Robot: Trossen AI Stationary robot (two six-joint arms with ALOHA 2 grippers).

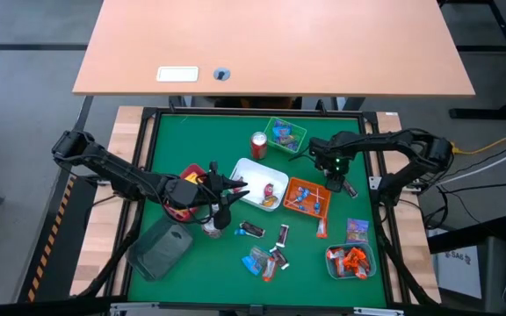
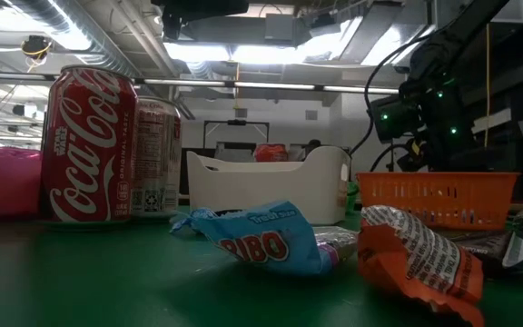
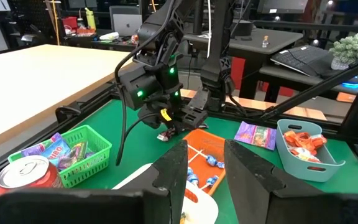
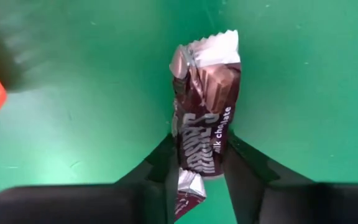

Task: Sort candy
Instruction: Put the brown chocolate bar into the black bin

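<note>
The candy lies spread over the green table (image 1: 191, 149). A milk chocolate bar (image 4: 205, 124) in a brown wrapper lies right of the orange tray (image 1: 307, 197), with my right gripper (image 4: 201, 149) shut on it, also seen as the right gripper (image 1: 335, 183). My left gripper (image 3: 205, 168) hangs open over the white tray (image 1: 260, 184), with nothing between its fingers. Loose packets (image 1: 266, 259) and bars (image 1: 251, 230) lie near the front. A blue packet (image 2: 261, 238) and an orange packet (image 2: 416, 259) lie closest in the low view. My right gripper pinches the chocolate bar by its two long edges (image 4: 180, 155) between its two fingers, on the half nearer one crimped end. The fingers (image 4: 244, 165) come from above, pointing down, and lie across the bar. The bar lies face up on the green table.
A green basket (image 1: 285, 134) of packets and a red can (image 1: 259, 143) stand at the back. A blue-grey tray (image 1: 351, 261) of orange packets sits front right, a grey tray (image 1: 161, 247) front left, a red tray (image 1: 187, 189) under my left arm. Two cans (image 2: 89, 145) stand near the front.
</note>
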